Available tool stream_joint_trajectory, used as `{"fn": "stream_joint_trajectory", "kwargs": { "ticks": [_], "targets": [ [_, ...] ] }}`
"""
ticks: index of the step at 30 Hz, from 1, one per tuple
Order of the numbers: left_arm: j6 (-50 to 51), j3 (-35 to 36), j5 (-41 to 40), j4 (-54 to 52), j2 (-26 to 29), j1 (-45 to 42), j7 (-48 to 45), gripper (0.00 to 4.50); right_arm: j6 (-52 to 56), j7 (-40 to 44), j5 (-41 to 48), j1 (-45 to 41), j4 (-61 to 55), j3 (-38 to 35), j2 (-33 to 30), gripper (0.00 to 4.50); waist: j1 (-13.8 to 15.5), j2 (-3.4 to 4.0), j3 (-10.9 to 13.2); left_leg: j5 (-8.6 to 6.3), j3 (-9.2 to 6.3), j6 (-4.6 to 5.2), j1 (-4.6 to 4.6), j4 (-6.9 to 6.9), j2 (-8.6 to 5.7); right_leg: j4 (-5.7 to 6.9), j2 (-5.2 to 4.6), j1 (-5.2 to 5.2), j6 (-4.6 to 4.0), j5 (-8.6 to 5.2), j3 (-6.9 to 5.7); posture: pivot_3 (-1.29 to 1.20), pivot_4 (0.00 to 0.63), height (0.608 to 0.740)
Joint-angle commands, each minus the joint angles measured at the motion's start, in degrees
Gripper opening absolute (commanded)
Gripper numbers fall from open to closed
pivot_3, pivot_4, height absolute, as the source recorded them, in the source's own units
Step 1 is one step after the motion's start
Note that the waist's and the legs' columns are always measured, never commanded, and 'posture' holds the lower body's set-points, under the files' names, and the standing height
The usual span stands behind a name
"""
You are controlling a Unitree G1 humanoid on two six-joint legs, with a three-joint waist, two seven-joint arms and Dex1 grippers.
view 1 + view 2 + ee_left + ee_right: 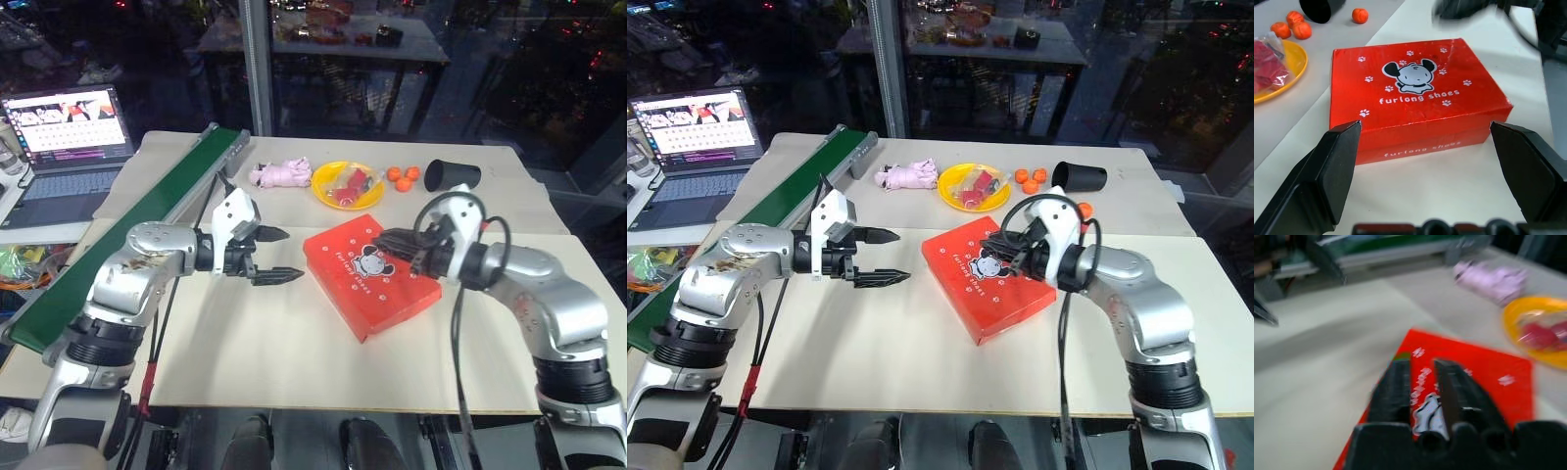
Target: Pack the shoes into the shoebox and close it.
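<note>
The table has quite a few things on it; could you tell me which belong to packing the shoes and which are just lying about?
Belonging to the job:
- shoebox, lid shut
- left gripper, open
- right gripper, above the box

Just lying about:
- yellow plate
- pink soft toy
- orange balls
- black cup
- green conveyor
- laptop

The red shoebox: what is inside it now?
That cannot be seen. The shoebox lies on the table with its lid shut, so the inside is covered. No shoes lie on the table around it.
</note>
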Motion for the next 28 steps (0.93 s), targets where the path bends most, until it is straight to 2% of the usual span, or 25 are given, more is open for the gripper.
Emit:
{"fn": "stream_joint_trajectory", "kwargs": {
  "ticks": [1, 5, 7, 13, 17, 21, 23, 28],
  "targets": [
    [-2.3, 3.4, -0.8, -0.8, -1.2, 1.2, 2.5, 4.50, -0.3, -3.2, 0.5, 3.5, -2.0, -6.5, -1.4, 2.67, 0.1, 0.00, 0.0, 0.00, 0.01, 0.00, -0.03, 0.00, -0.01, -0.03, 0.00, -0.02, 0.00, 0.00, 0.00, 0.00, 0.150, 0.740],
    [-4.4, 7.0, -0.5, 0.3, -3.9, 5.9, 8.0, 4.50, -4.8, -8.3, -2.7, 12.2, -1.0, -14.8, -1.3, 4.10, 0.5, 0.00, 0.0, 0.00, 0.01, 0.00, -0.07, 0.00, -0.04, -0.09, -0.05, 0.00, 0.00, 0.02, -0.02, 0.00, 0.150, 0.740],
    [-6.4, 7.3, 0.7, 0.5, -4.6, 9.4, 9.5, 4.50, -6.7, -11.3, -3.1, 16.6, -1.4, -18.4, 1.1, 4.46, 0.3, 0.00, 0.0, 0.00, 0.04, 0.00, -0.07, 0.00, -0.04, -0.10, -0.06, -0.01, 0.02, 0.03, 0.01, 0.00, 0.150, 0.740],
    [-14.6, 9.6, 4.9, 6.1, -9.9, 15.7, 18.8, 4.50, -18.7, -20.8, -8.0, 26.2, 1.1, -24.1, 10.4, 4.46, 0.0, 0.03, -0.1, 0.00, 0.05, 0.00, 0.06, 0.00, -0.02, -0.06, -0.04, 0.05, 0.07, 0.02, 0.04, 0.00, 0.150, 0.740],
    [-22.7, 9.4, 8.9, 11.7, -13.8, 20.4, 24.6, 4.50, -27.6, -24.0, -10.9, 31.3, 4.7, -21.6, 17.9, 4.46, -0.1, 0.15, -0.3, -0.01, 0.05, -0.01, 0.23, -0.07, -0.01, -0.12, -0.03, 0.18, 0.15, -0.04, 0.03, 0.00, 0.150, 0.740],
    [-27.0, 8.7, 10.4, 13.1, -17.5, 25.0, 27.7, 4.50, -32.8, -25.2, -13.4, 32.9, 7.8, -19.1, 20.3, 4.46, -0.4, 0.24, -0.3, -0.01, 0.19, -0.01, 0.20, -0.11, -0.01, -0.14, -0.09, 0.08, 0.04, 0.01, 0.13, 0.00, 0.150, 0.740],
    [-28.2, 8.5, 11.0, 13.2, -19.2, 26.7, 29.1, 4.50, -34.4, -25.8, -13.6, 33.0, 9.3, -18.6, 21.3, 4.46, -0.2, 0.27, -0.4, -0.01, 0.18, -0.02, 0.22, -0.10, 0.00, -0.14, -0.09, 0.11, -0.28, -0.19, 0.11, 0.00, 0.150, 0.740],
    [-30.1, 7.8, 12.6, 12.2, -21.1, 28.2, 31.2, 4.50, -37.5, -26.2, -14.8, 33.0, 12.0, -16.9, 21.3, 4.46, 0.0, 0.33, -0.4, -0.21, 0.18, -0.34, 0.21, -0.11, 0.00, -0.15, -0.09, 0.11, -0.28, -0.20, 0.10, 0.00, 0.150, 0.740]
  ]
}}
